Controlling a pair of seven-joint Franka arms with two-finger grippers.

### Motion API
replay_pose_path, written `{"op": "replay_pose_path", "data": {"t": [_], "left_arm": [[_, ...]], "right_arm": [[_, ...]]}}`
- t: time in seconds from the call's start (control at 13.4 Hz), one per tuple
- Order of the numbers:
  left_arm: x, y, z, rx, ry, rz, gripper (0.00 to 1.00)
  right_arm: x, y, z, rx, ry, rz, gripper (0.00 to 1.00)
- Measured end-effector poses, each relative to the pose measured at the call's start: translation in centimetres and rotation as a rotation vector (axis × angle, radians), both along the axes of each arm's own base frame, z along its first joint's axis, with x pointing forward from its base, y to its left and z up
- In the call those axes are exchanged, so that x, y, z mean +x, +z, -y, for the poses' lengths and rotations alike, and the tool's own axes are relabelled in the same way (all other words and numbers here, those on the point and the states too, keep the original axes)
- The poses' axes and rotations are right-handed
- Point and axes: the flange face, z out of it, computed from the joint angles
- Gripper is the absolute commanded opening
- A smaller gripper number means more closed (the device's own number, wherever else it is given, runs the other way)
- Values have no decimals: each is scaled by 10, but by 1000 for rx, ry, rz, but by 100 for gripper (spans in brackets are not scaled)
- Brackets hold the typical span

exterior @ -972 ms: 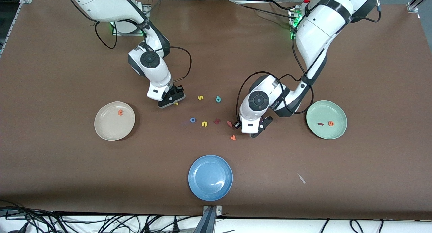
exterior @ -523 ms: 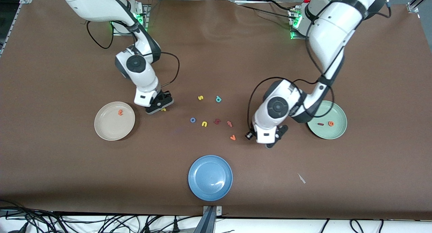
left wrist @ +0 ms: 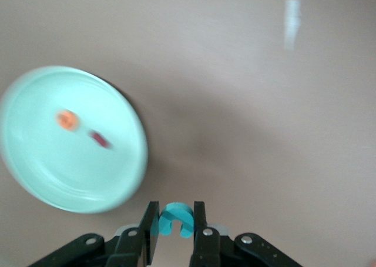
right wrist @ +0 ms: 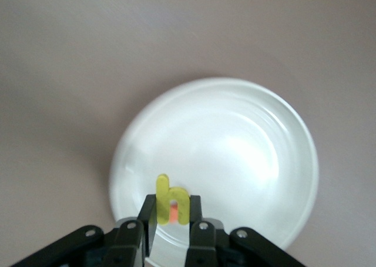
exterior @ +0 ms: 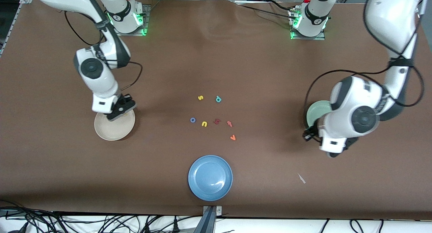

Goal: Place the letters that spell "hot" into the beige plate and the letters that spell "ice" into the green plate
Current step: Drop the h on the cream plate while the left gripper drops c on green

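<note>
Right gripper (exterior: 118,111) hangs over the rim of the beige plate (exterior: 108,133), at the right arm's end of the table. Its fingers (right wrist: 147,217) are clamped on the yellow h (right wrist: 171,200), which stands upright between them. In the right wrist view an orange letter (right wrist: 173,212) shows through the arch of the h — it lies in the plate below.

Loose letters lie in a group at mid-table, well apart from both plates:
- blue o (exterior: 192,120), on the side of the group toward the beige plate;
- yellow u (exterior: 204,124), just beside the o;
- yellow s (exterior: 200,97) and teal p (exterior: 218,99), farther from the front camera than the rest;
- dark red letter (exterior: 217,121) and salmon letter (exterior: 230,123), close together;
- orange v (exterior: 233,137), nearest the front camera.

The blue plate (exterior: 199,185) sits near the table's front edge, nearer to the camera than the letter group.

Left gripper (left wrist: 175,232) is in the air beside the green plate (left wrist: 35,179) — not over it, by the left wrist view. Its fingers (left wrist: 198,220) are closed on the teal c (left wrist: 175,219). The green plate, at the left arm's end of the table, holds the orange e (left wrist: 67,120) and the dark red i (left wrist: 101,140), lying close together.
</note>
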Motion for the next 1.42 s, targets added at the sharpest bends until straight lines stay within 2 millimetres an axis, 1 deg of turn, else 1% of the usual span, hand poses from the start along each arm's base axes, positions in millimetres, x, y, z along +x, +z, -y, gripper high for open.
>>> {"op": "replay_pose_path", "data": {"t": [0.07, 0.15, 0.22, 0.3, 0.37, 0.45, 0.52, 0.6, 0.67, 0.75, 0.82, 0.9, 0.97, 1.05, 1.12, 1.27, 1.35, 1.42], "left_arm": [[-1, -5, -32, -14, -40, -23, 0], [-4, -15, -63, -31, -79, -45, 0], [-11, -27, -89, -48, -114, -72, 0], [-18, -40, -108, -65, -143, -99, 0], [-26, -53, -122, -81, -165, -121, 0], [-34, -65, -131, -92, -186, -131, 14], [-40, -77, -134, -99, -201, -135, 32], [-45, -86, -136, -104, -209, -139, 73], [-48, -91, -135, -107, -215, -145, 100], [-50, -93, -135, -109, -218, -146, 100], [-49, -93, -134, -109, -219, -143, 100], [-48, -91, -134, -108, -220, -135, 100], [-45, -85, -134, -105, -219, -121, 100], [-39, -73, -135, -98, -218, -96, 100], [-31, -53, -137, -87, -217, -57, 100], [-17, -2, -136, -62, -220, 33, 100], [-11, 25, -132, -52, -226, 78, 100], [-8, 49, -127, -44, -233, 114, 100]], "right_arm": [[2, -3, 16, 0, -9, -9, 13], [2, -7, 21, 10, -27, -17, 13], [1, -10, 20, 23, -40, -24, 13], [1, -12, 16, 34, -46, -29, 13], [0, -13, 12, 42, -47, -31, 13], [1, -13, 9, 50, -48, -29, 13], [2, -12, 5, 61, -50, -25, 13], [5, -12, 1, 70, -50, -22, 17], [8, -12, -3, 76, -47, -20, 24], [10, -13, -8, 82, -44, -20, 41], [11, -15, -10, 88, -46, -22, 55], [12, -18, -11, 93, -52, -27, 64], [12, -19, -11, 98, -57, -29, 72], [13, -20, -11, 102, -60, -28, 73], [13, -20, -11, 105, -63, -26, 73], [13, -20, -11, 111, -73, -27, 73], [13, -20, -12, 125, -99, -28, 73], [12, -19, -19, 150, -139, -31, 73]]}}
